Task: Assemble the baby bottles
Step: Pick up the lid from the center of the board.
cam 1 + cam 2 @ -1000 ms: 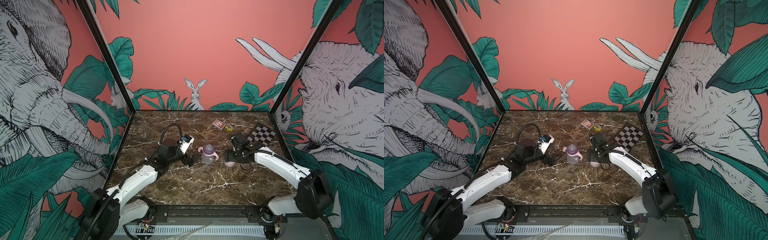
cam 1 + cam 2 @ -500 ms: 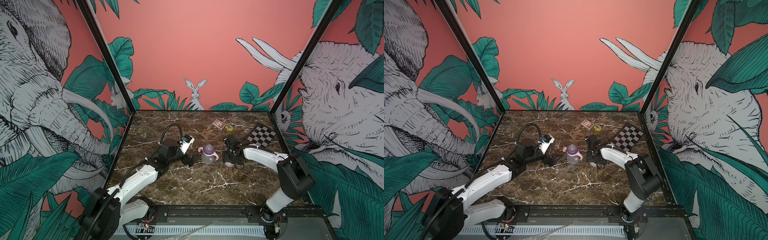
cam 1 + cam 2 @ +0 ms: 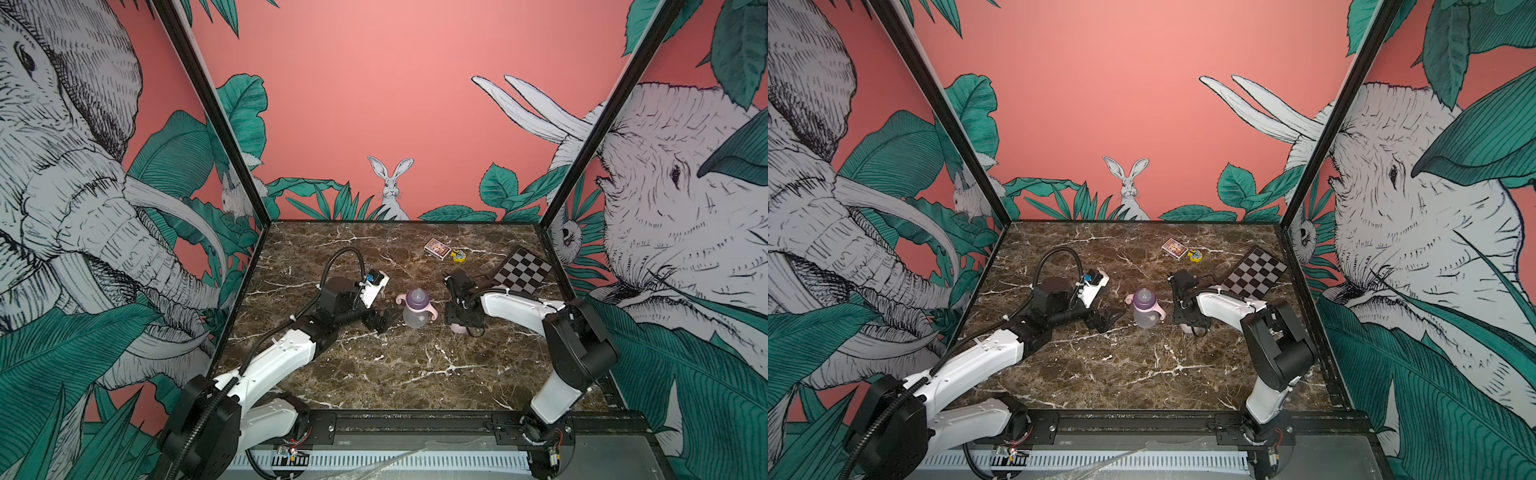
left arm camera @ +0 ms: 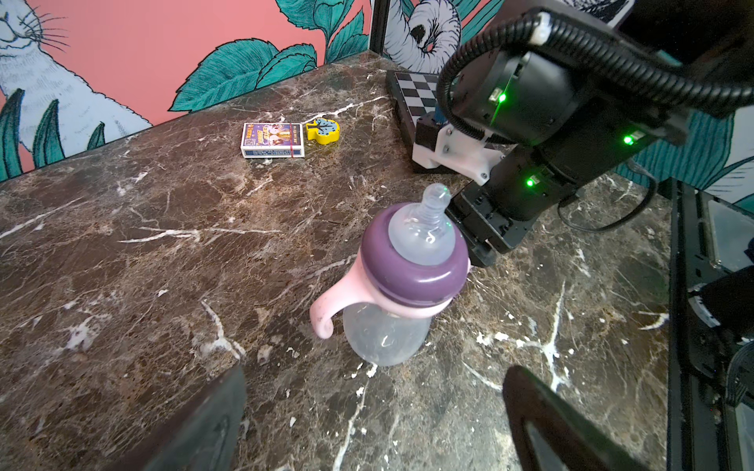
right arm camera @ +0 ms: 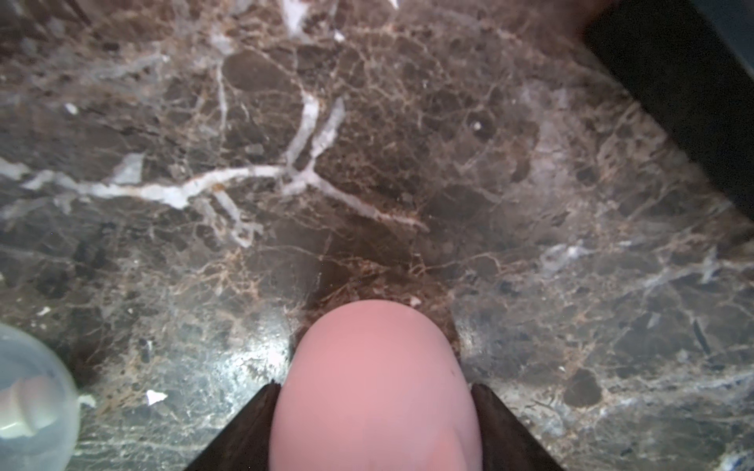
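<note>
The baby bottle (image 3: 417,309) (image 3: 1145,309) stands upright mid-table: clear body, pale pink handled collar, purple ring and translucent nipple (image 4: 424,232). In both top views my left gripper (image 3: 384,320) (image 3: 1111,316) is held up just left of the bottle. In the left wrist view the left gripper (image 4: 373,375) is open, its jaws wide apart and a short way from the bottle. Right of the bottle, my right gripper (image 3: 459,320) (image 5: 374,385) points down at the table. Its two fingers are closing on both sides of the pink dome cap (image 5: 373,367) (image 3: 459,328).
A checkered board (image 3: 524,270) lies at the back right, close behind the right wrist. A small card box (image 3: 437,248) and a small yellow piece (image 3: 458,256) sit near the back wall. The bottle's clear base (image 5: 32,391) shows at the edge of the right wrist view.
The right arm has swung its elbow forward and drawn the gripper closer over the pink cap, and its jaws have narrowed around it. The left arm and the bottle have not moved.
</note>
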Controlling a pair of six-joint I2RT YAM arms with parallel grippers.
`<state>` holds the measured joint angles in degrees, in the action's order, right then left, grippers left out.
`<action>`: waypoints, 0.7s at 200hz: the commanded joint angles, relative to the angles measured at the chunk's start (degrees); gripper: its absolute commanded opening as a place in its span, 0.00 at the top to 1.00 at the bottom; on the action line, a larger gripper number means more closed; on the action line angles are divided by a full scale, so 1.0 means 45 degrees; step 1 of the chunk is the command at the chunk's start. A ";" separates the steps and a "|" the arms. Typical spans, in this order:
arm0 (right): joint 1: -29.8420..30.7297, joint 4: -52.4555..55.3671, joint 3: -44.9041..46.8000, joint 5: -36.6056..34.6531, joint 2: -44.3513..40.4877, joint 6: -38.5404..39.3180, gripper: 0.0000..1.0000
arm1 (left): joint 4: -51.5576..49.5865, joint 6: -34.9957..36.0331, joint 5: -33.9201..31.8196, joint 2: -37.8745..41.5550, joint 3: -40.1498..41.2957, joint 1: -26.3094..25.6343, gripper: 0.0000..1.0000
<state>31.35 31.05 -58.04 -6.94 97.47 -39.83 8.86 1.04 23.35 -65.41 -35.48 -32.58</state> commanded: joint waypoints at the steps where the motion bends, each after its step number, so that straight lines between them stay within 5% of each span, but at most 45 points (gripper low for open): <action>1: -0.0038 0.0063 -0.0215 -0.0274 -0.0005 -0.0007 0.30 | -0.0110 -0.0021 0.0084 0.0179 -0.0046 0.0091 0.00; 140: -0.0034 0.2112 -0.1815 -0.0400 -0.1173 0.2541 0.36 | -0.0067 -0.0014 0.0223 -0.0077 -0.0210 0.0081 0.00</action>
<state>31.33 36.34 -63.26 -8.58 93.67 -31.75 8.86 1.06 23.40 -65.69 -35.48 -32.58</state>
